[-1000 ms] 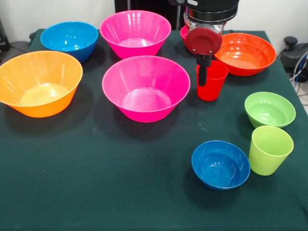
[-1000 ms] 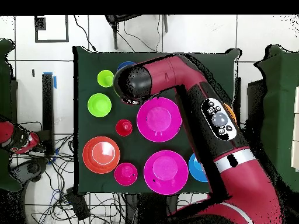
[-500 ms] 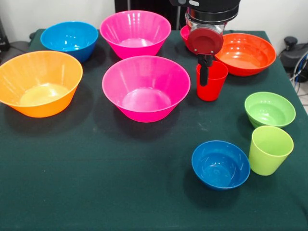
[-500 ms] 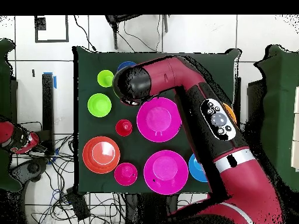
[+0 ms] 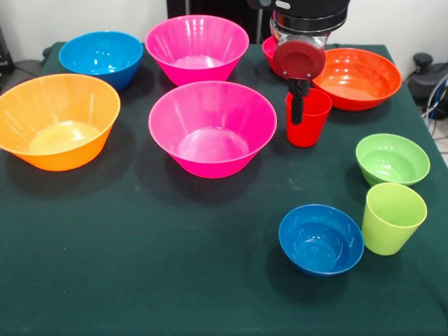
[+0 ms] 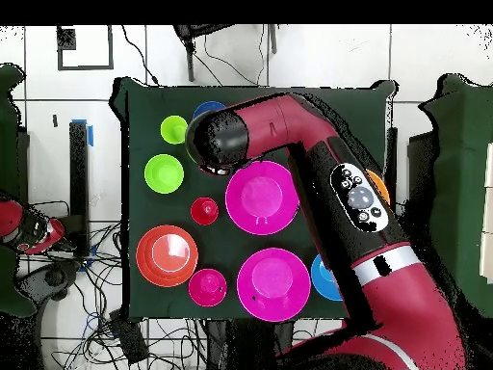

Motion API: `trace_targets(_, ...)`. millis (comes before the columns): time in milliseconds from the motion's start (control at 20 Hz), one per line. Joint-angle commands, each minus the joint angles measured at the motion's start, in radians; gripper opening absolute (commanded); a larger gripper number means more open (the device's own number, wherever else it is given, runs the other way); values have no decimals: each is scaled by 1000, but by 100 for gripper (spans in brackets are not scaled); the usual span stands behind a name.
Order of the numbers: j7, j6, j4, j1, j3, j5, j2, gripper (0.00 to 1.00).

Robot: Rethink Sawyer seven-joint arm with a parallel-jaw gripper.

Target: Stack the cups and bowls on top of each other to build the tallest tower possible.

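High above table, short of red cup (image 5: 308,117), gripper (image 5: 297,105) unmoved since earlier frame.

you've got the red cup (image 5: 308,117) upright at 1 o'clock; lime cup (image 5: 392,218) upright at 4, green bowl (image 5: 392,159) just behind, small blue bowl (image 5: 321,239) beside. nothing stacked.
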Motion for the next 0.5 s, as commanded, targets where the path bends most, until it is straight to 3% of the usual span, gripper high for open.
trace_targets(50, -144, -40, 61, 8, -13, -57, 53, 100)
trace_targets(500, -122, -40, 59, 21, -29, -73, 58, 100)
